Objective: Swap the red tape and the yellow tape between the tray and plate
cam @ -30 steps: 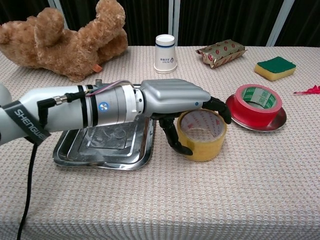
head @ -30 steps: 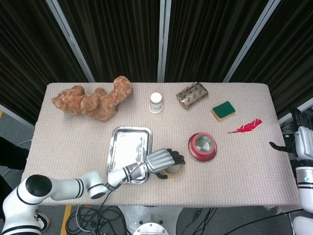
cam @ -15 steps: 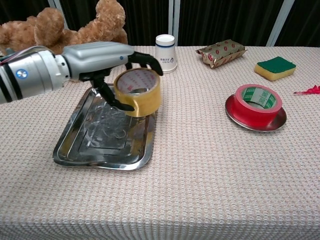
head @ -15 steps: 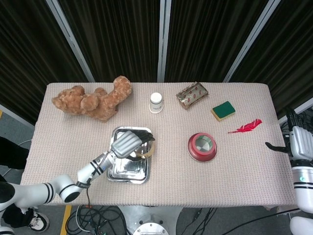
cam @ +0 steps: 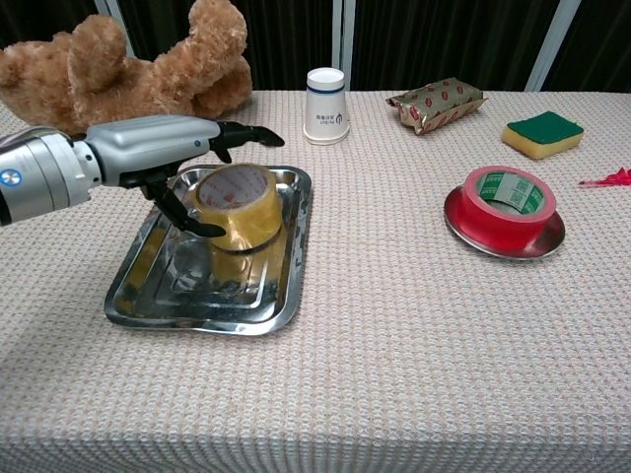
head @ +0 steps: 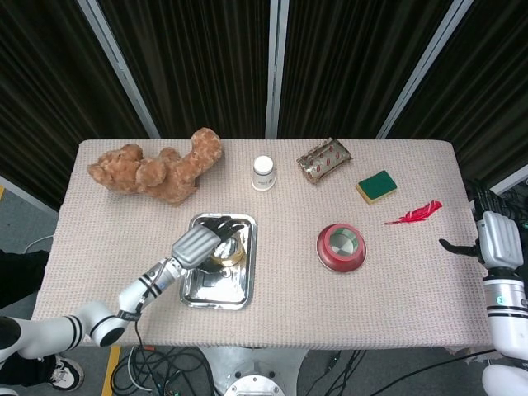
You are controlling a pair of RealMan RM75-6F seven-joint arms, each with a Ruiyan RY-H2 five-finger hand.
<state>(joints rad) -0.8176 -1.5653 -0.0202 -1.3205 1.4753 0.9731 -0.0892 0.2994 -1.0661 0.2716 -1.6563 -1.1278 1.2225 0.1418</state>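
- Yellow tape [cam: 235,205] rests in the steel tray [cam: 138,291], my left hand [cam: 163,148] opening to let go of it.
- Red tape [cam: 509,204] waits on its plate [cam: 552,236], untouched.
- My right hand [head: 492,239] idles off the table's edge, fingers spread, holding nothing.

Left hand [cam: 163,148] outstretched (right hand [head: 492,239] idle)

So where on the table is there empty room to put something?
The widest bare cloth is the front strip below the silver metal tray and the plate. There is also room between them. The back edge is crowded: brown teddy bear, white cup, snack packet, green sponge.
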